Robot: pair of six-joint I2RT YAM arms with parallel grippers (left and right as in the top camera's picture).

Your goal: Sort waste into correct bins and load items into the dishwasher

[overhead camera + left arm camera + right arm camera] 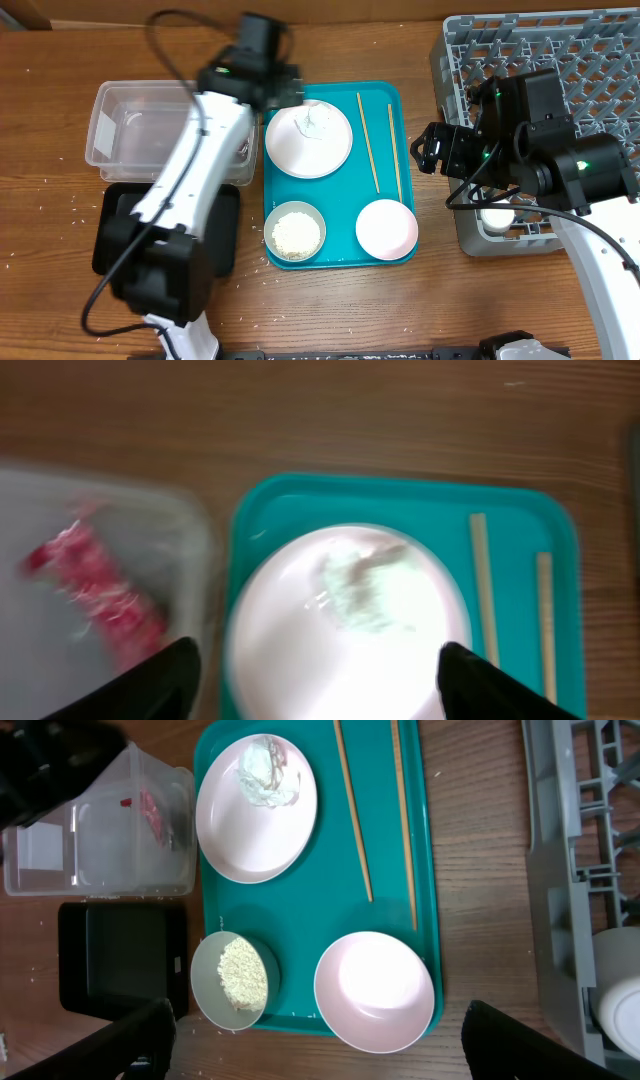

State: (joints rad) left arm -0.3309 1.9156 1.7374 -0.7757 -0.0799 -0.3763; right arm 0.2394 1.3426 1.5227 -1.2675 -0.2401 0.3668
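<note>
- Left gripper (285, 88): upper centre of the overhead frame, above the far rim of the white plate (308, 140). In its wrist view both fingers (160, 680) sit in the bottom corners, spread wide, nothing between them.
- Right gripper (420, 152): right of centre, between the teal tray (340, 250) and the grey dish rack (540, 50). Fingers (130, 1045) splayed wide in its wrist view, holding nothing.
- Tissue wad (318, 122): lies on the plate, toward its upper edge. The plate sits in the upper left of the teal tray.
- Red wrapper (95, 590): inside the clear tub (125, 125), upper left of the overhead frame, just left of the teal tray.
- Black tray (110, 225): directly below the tub, partly hidden by the left arm.
- Rice grains (294, 232): heaped in a small bowl (278, 215), lower left corner of the teal tray; a few loose specks on the wood nearby.
- Empty bowl (386, 228): lower right corner of the teal tray.
- Two chopsticks (368, 140): lie side by side but apart along the tray's right half, right of the plate.
- White cup (497, 215): in the rack's lower left corner.
</note>
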